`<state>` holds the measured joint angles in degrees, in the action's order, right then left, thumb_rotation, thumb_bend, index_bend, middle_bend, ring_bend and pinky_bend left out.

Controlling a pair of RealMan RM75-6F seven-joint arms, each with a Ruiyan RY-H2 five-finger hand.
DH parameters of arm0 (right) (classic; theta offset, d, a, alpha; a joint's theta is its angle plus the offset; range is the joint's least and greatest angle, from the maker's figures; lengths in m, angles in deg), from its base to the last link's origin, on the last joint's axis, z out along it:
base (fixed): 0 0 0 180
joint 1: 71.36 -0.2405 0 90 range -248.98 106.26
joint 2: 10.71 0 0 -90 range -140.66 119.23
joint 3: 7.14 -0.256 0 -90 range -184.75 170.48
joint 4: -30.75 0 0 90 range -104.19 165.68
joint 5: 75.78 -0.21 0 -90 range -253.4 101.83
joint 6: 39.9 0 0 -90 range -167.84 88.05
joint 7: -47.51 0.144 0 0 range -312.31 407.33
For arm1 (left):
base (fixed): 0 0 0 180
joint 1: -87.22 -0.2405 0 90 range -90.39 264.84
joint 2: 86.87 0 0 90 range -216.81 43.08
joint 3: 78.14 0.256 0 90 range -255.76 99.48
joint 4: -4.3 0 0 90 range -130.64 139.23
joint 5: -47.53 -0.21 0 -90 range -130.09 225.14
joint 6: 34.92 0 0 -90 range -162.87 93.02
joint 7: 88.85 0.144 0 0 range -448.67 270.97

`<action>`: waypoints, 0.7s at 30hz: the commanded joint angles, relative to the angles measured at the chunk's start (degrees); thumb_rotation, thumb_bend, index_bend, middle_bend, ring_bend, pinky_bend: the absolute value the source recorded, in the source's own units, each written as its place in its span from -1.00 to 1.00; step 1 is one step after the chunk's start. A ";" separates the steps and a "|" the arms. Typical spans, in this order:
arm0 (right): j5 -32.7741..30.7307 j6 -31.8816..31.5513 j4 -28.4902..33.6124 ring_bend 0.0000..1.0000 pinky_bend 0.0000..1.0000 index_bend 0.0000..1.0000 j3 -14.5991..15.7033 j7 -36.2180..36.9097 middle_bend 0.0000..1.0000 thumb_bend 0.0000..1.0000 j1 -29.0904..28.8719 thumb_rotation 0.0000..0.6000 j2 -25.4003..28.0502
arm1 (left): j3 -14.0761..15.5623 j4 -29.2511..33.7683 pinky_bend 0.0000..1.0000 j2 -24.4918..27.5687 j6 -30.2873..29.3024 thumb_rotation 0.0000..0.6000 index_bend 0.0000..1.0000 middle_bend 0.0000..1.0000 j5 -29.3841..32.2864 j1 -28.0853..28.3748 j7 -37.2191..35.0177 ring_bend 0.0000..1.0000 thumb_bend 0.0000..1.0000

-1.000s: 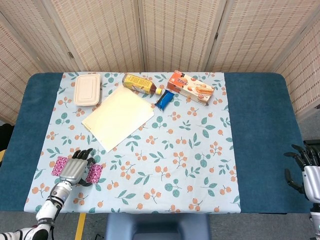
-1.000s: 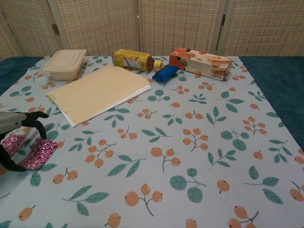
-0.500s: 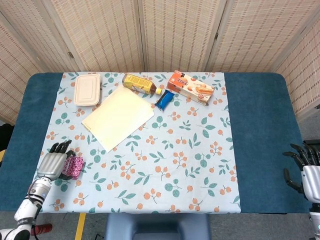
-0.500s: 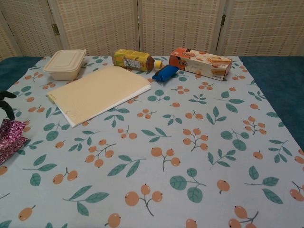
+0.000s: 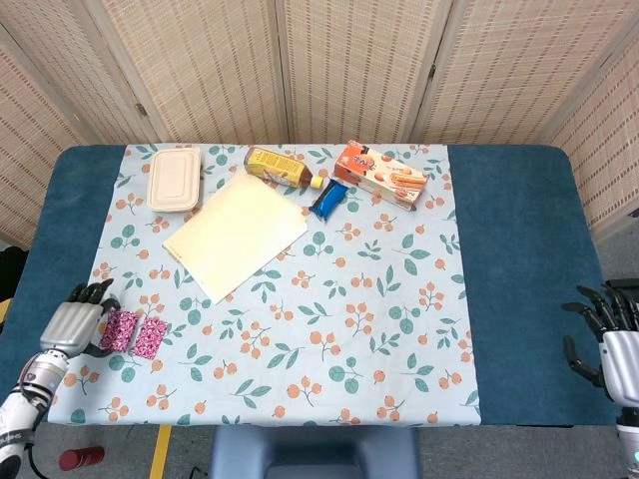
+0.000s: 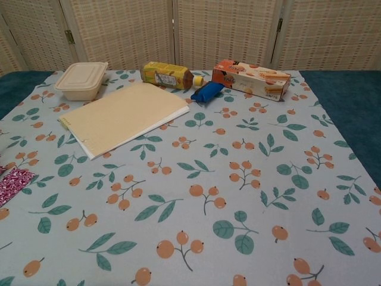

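My left hand [image 5: 72,324] hovers over the table's front left edge, on the blue cloth [image 5: 60,249]. Its fingers are spread with the left end of a pink patterned piece between them and the thumb. Two pink patterned pieces lie flat on the floral cloth just right of that hand, the nearer one beside the thumb. The chest view shows only part of the pieces at the left border, and no hand. My right hand [image 5: 607,341] hangs open past the table's front right corner, holding nothing.
At the back lie a beige lidded box [image 5: 175,179], a yellow bottle on its side [image 5: 279,167], a blue packet [image 5: 329,200] and an orange biscuit box [image 5: 379,173]. A cream notepad [image 5: 236,233] lies left of centre. A red object [image 5: 76,459] sits on the floor.
My left hand has drawn back to the left edge. The pink pieces went left with it, bunched up half a second ago, and now lie flat beside the hand. The right hand barely moved.
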<state>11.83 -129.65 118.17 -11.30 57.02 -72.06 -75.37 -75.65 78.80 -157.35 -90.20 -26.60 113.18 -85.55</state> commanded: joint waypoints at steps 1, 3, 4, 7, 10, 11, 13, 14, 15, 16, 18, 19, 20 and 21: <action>0.12 -0.16 0.23 -1.00 -1.00 -0.40 0.07 -0.13 -0.65 -0.01 0.09 1.00 0.02 | 0.83 -2.93 -1.00 -0.77 0.87 1.00 -0.36 -1.00 -2.41 0.12 -2.38 -1.00 -0.81; 0.25 -0.34 0.41 -1.00 -1.00 -0.40 0.11 -0.23 -0.65 -0.01 0.16 1.00 0.03 | 1.09 -4.60 -1.00 -1.34 1.40 1.00 -0.37 -1.00 -3.53 0.29 -3.70 -1.00 -0.81; 0.30 -0.40 0.48 -1.00 -1.00 -0.40 0.12 -0.28 -0.65 -0.01 0.18 1.00 0.05 | 1.20 -5.23 -1.00 -1.56 1.70 1.00 -0.37 -1.00 -3.97 0.40 -4.23 -1.00 -0.81; 0.46 -0.65 0.74 -1.00 -1.00 -0.40 0.17 -0.47 -0.65 -0.01 0.28 1.00 0.09 | 1.45 -7.06 -1.00 -2.37 2.33 1.00 -0.39 -1.00 -5.16 0.65 -5.61 -1.00 -0.81; 0.39 -0.81 0.88 -1.00 -1.00 -0.40 0.24 -0.57 -0.65 -0.01 0.46 1.00 0.10 | 1.61 -8.61 -1.00 -3.13 2.54 1.00 -0.40 -1.00 -6.13 0.78 -5.97 -1.00 -0.81; 0.37 -0.85 0.91 -1.00 -1.00 -0.40 0.25 -0.56 -0.65 -0.01 0.50 1.00 0.09 | 1.57 -8.91 -1.00 -3.30 2.75 1.00 -0.40 -1.00 -6.14 0.83 -6.09 -1.00 -0.81; 0.40 -0.96 0.91 -1.00 -1.00 -0.40 0.26 -0.54 -0.65 -0.01 0.57 1.00 0.05 | 1.42 -9.42 -1.00 -3.58 3.11 1.00 -0.41 -1.00 -6.03 0.84 -6.47 -1.00 -0.81; 0.40 -1.00 0.90 -1.00 -1.00 -0.40 0.29 -0.53 -0.65 -0.01 0.62 1.00 0.04 | 1.36 -9.74 -1.00 -3.74 3.21 1.00 -0.41 -1.00 -6.04 0.83 -6.55 -1.00 -0.81; 0.39 -1.01 0.90 -1.00 -1.00 -0.40 0.30 -0.52 -0.65 -0.01 0.64 1.00 0.02 | 1.32 -9.97 -1.00 -3.88 3.23 1.00 -0.41 -1.00 -6.07 0.80 -6.56 -1.00 -0.81; 0.37 -1.02 0.88 -1.00 -1.00 -0.40 0.31 -0.52 -0.65 -0.01 0.66 1.00 -0.01 | 1.28 -10.16 -1.00 -4.00 3.29 1.00 -0.41 -1.00 -6.08 0.78 -6.62 -1.00 -0.81; 0.38 -0.99 0.82 -1.00 -1.00 -0.40 0.34 -0.48 -0.66 -0.01 0.67 1.00 -0.08 | 1.18 -10.50 -1.00 -4.24 3.65 1.00 -0.41 -1.00 -5.98 0.77 -6.84 -1.00 -0.81; 0.39 -0.98 0.80 -1.00 -1.00 -0.40 0.35 -0.47 -0.66 -0.01 0.67 1.00 -0.11 | 1.14 -10.65 -1.00 -4.34 3.79 1.00 -0.41 -1.00 -5.91 0.76 -6.85 -1.00 -0.81; 0.39 -0.97 0.76 -1.00 -1.00 -0.40 0.36 -0.45 -0.66 -0.01 0.67 1.00 -0.13 | 1.11 -10.79 -1.00 -4.42 3.99 1.00 -0.41 -1.00 -5.86 0.75 -6.82 -1.00 -0.81; 0.37 -0.95 0.76 -1.00 -1.00 -0.40 0.36 -0.44 -0.66 -0.01 0.68 1.00 -0.13 | 1.08 -10.84 -1.00 -4.48 4.13 1.00 -0.41 -1.00 -5.79 0.74 -6.81 -1.00 -0.81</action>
<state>12.19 -130.60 118.92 -10.94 56.58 -71.38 -75.50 -74.55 67.99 -161.79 -86.09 -32.42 113.93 -92.36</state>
